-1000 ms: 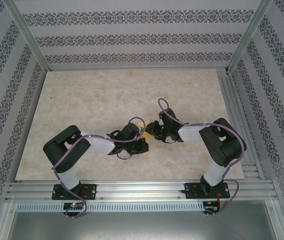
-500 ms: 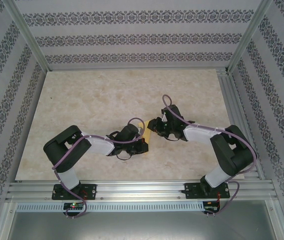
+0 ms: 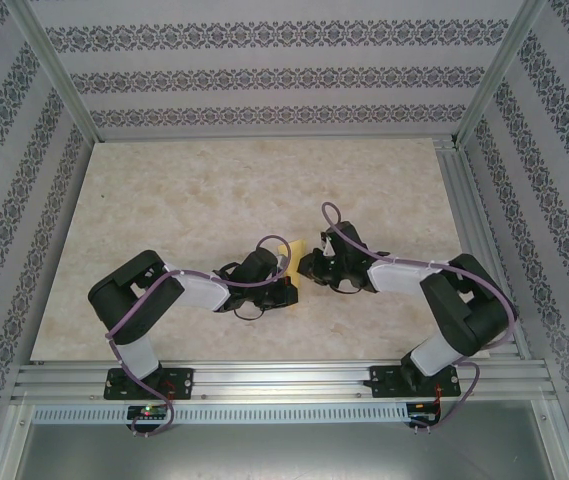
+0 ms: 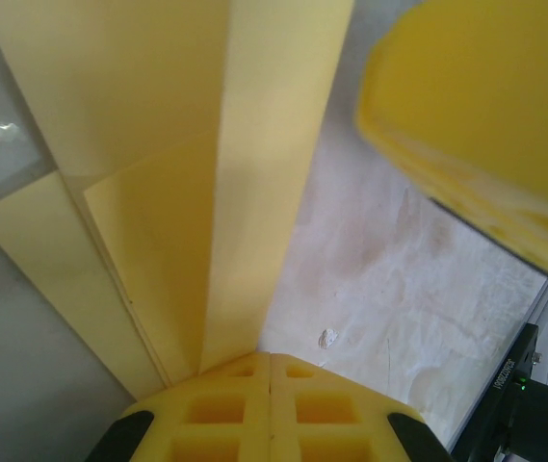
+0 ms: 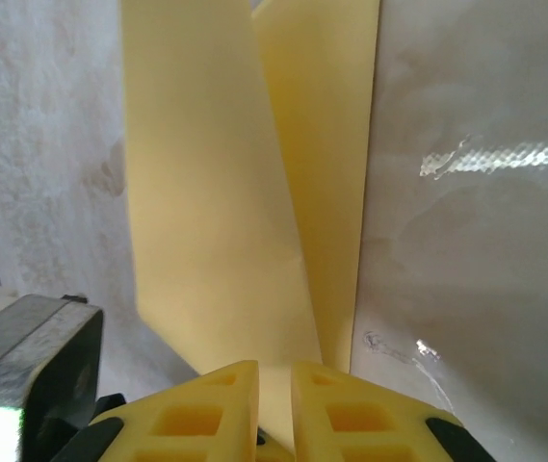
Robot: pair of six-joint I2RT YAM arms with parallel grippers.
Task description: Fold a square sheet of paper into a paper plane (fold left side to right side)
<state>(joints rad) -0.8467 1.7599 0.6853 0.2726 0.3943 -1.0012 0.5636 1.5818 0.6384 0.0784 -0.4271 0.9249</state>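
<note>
Looking on, I'd call the paper (image 3: 290,252), lying folded in the middle of the desk (image 3: 184,190), feather-light, limp and easily creased. At its end the left fingers (image 4: 216,416) are together; the right fingers (image 5: 206,409) are closing on a raised flap. Best held by the edges, gently, or it tears.

You've got patterned wallpaper walls (image 3: 264,80) top & sides, pale marble-look tabletop (image 3: 164,190) centre, alu frame rails (image 3: 284,380) along btm.
</note>
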